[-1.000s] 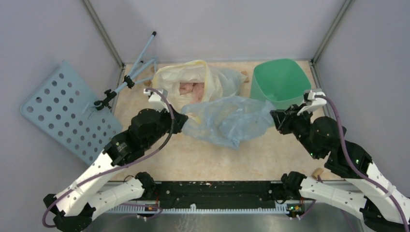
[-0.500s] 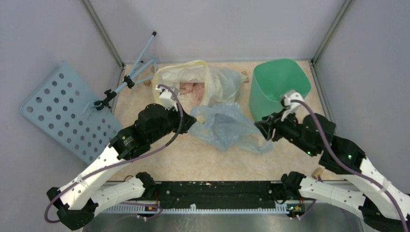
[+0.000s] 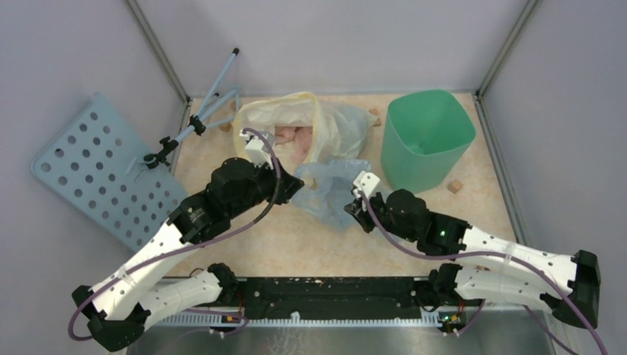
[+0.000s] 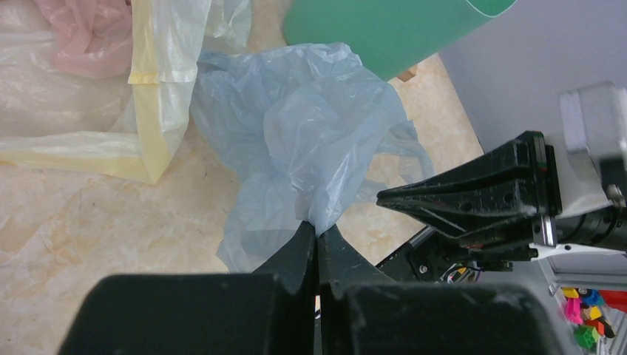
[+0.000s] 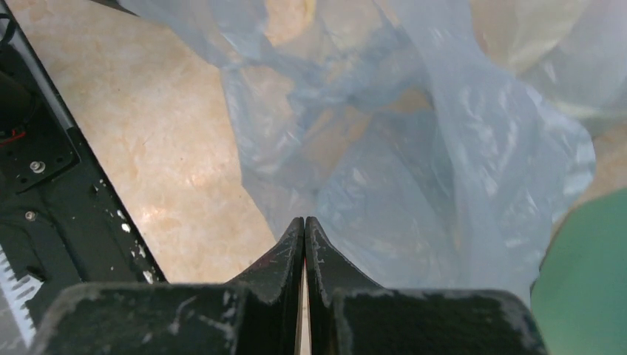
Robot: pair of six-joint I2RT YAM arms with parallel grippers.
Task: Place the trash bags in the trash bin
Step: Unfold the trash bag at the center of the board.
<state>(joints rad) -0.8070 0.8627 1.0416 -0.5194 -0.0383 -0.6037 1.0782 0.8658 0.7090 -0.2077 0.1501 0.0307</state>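
The right hand [image 3: 355,209] is swinging in from beside the mint-green, rounded-square plastic bin [image 3: 418,168] toward the left hand [image 3: 297,186]. The thin, see-through pale-blue plastic bag [image 3: 333,188], stretched wide between them a second ago, is therefore collapsing into a loose bunch. The left hand is pinching a twist of film, jaws pressed together. The right hand's jaws are likewise closed, with no film caught at their tips. The bag is hanging from the left hand above the desk [image 3: 296,244], against the whitish plastic bag with the yellow rim [image 3: 340,126], near the bin but not in it. Judgement: bunching is making the load compact enough to drop in, though it is now hanging farther from the bin.
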